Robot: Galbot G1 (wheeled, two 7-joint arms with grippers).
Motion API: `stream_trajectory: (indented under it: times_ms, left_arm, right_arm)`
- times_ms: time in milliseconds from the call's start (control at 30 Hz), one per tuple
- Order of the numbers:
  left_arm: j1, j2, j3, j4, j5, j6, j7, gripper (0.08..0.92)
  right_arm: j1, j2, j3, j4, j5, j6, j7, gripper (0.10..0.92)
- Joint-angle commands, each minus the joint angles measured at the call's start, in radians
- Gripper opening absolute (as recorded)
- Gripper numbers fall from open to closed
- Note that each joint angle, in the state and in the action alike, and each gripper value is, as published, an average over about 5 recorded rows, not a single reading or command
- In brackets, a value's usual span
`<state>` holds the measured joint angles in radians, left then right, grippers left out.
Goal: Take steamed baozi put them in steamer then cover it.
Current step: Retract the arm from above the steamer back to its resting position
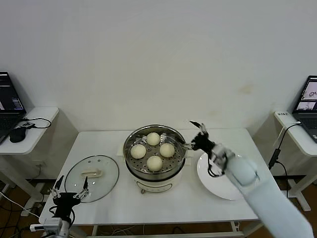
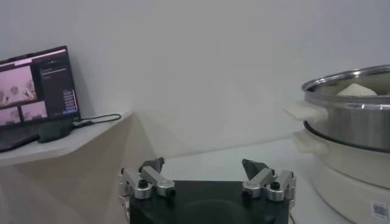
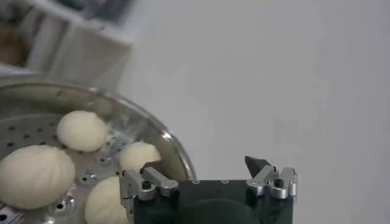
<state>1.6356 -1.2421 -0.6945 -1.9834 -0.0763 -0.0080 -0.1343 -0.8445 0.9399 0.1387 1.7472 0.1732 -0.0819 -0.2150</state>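
All four baozi sit in the steamer at frame centre; the cover lies flat on the worktop, lower left. The right pincer hangs wide and empty by the pot's right rim, above the plate. The left pincer is wide and empty just below the cover. Risks: the low bar handle may slip from the grip, the glass lid could tilt and clip the rim, or the right arm could block the pot.
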Motion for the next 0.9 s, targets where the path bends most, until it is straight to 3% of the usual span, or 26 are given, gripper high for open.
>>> stream_trajectory:
  times_ms: [33,167,267,500,900]
  left_arm:
    - [-0.04,-0.014,-0.041,0.156,0.716,-0.242,-0.097,0.823]
    - [-0.062,0.005,-0.082,0.257,1.06,-0.319,-0.188,0.823]
    - [-0.052,0.056,-0.079,0.294,1.199,-0.324,-0.195,0.823]
    - [-0.052,0.102,-0.014,0.303,1.285,-0.28,-0.131,0.823]
    - [-0.275,0.122,0.046,0.487,1.306,-0.234,-0.1,0.823]
  right_arm:
    - [-0.617,0.34,0.608,0.117,-0.08,0.227,0.052,0.823]
    - [-0.691,0.408,0.648,0.131,-0.094,0.247,0.058,0.823]
    - [-0.731,0.438,0.674,0.145,-0.103,0.26,0.071,0.823]
    - [-0.765,0.476,0.744,0.142,-0.086,0.281,0.105,0.823]
    - [-0.809,0.48,0.782,0.132,-0.039,0.261,0.11,0.823]
